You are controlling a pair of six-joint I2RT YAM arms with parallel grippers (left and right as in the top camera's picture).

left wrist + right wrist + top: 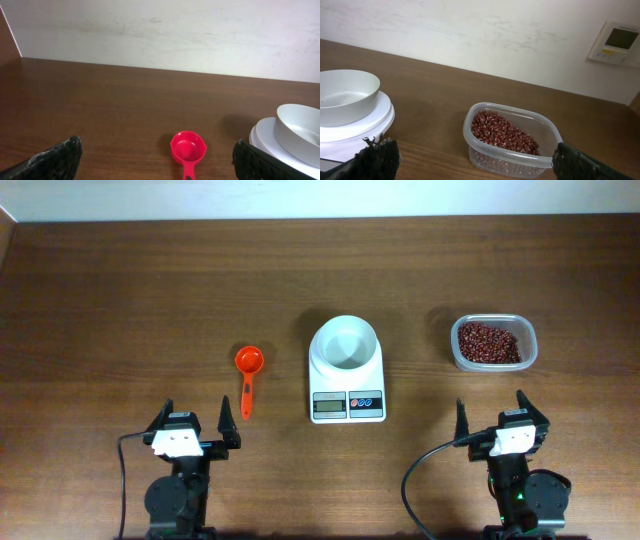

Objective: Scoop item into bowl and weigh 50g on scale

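Note:
An empty white bowl (345,345) (300,127) (345,95) sits on the white scale (347,392) at the table's middle. Small reddish-brown beans (488,341) (502,132) fill a clear plastic tub (493,363) (485,155) to the right of the scale. An orange-red scoop (248,370) (188,149) lies empty on the wood left of the scale, handle toward the near edge. My left gripper (198,423) (156,162) stands open near the front edge, just left of the scoop's handle. My right gripper (492,413) (475,165) stands open in front of the tub. Neither holds anything.
The brown wooden table (150,290) ends at a pale wall (160,30) at the back. A wall panel (617,42) hangs at the far right. Black cables (415,480) trail from both grippers at the front edge.

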